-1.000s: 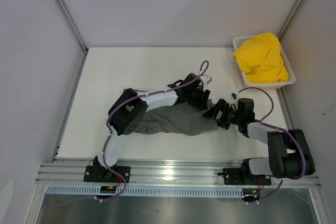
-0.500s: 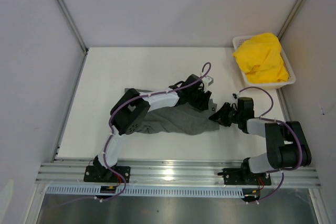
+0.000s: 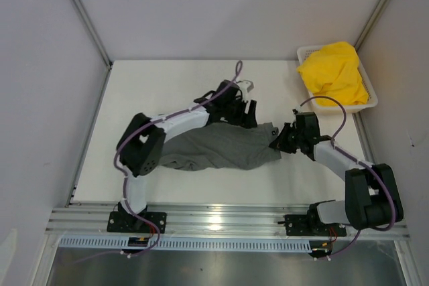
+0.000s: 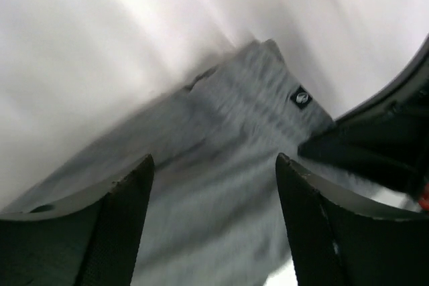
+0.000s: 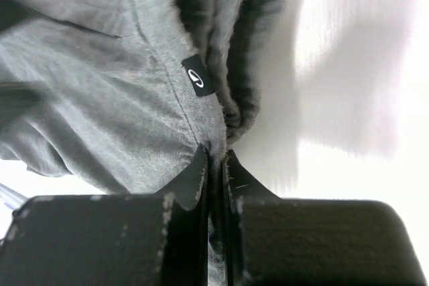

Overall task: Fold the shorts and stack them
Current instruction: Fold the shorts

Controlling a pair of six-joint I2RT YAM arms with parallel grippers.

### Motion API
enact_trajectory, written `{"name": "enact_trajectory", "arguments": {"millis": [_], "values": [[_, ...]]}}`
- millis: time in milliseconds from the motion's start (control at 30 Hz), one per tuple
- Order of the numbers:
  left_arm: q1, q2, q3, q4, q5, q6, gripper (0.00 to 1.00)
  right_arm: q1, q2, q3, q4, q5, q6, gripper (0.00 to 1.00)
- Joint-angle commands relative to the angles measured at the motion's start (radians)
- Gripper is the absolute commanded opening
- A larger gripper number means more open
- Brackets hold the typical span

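- The white mesh basket [image 3: 305,51] sits at the table's [image 3: 154,85] far right corner, with the yellow shorts [image 3: 333,73] heaped in it.
- The left arm reaches forward and rightward. The left gripper [image 4: 213,172] hangs above the far edge of the grey shorts [image 3: 221,149], jaws apart and holding nothing.
- The grey shorts lie spread on the table's middle.
- The right arm stretches leftward and low. The right gripper [image 5: 216,159] is pinched together on the grey shorts' right edge.
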Motion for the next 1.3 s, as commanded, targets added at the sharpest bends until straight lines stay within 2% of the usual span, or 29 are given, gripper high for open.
{"name": "enact_trajectory", "arguments": {"millis": [0, 33, 200, 433, 500, 800, 1000, 1167, 1267], "values": [[0.085, -0.256, -0.075, 0.014, -0.009, -0.089, 0.77, 0.003, -0.081, 0.083, -0.177, 0.142, -0.058, 0.0], [0.098, -0.328, -0.143, 0.012, -0.016, -0.095, 0.78, 0.003, -0.102, 0.093, -0.212, 0.159, -0.069, 0.0], [0.144, -0.488, -0.351, 0.075, -0.031, -0.116, 0.78, 0.0, -0.124, 0.153, -0.266, 0.15, -0.089, 0.0], [0.159, -0.493, -0.532, 0.195, 0.049, -0.195, 0.57, 0.001, -0.102, 0.253, -0.34, 0.148, -0.131, 0.0], [0.159, -0.471, -0.566, 0.239, 0.072, -0.215, 0.57, 0.001, -0.105, 0.277, -0.356, 0.153, -0.139, 0.0], [0.159, -0.353, -0.527, 0.282, 0.107, -0.227, 0.54, 0.023, -0.095, 0.397, -0.439, 0.152, -0.174, 0.0], [0.158, -0.212, -0.445, 0.314, 0.113, -0.262, 0.5, 0.058, -0.09, 0.448, -0.476, 0.155, -0.199, 0.0], [0.156, -0.126, -0.417, 0.36, 0.099, -0.322, 0.46, 0.127, -0.081, 0.497, -0.484, 0.15, -0.205, 0.0], [0.148, -0.096, -0.396, 0.334, 0.054, -0.344, 0.45, 0.177, -0.069, 0.528, -0.469, 0.144, -0.202, 0.0]]}}
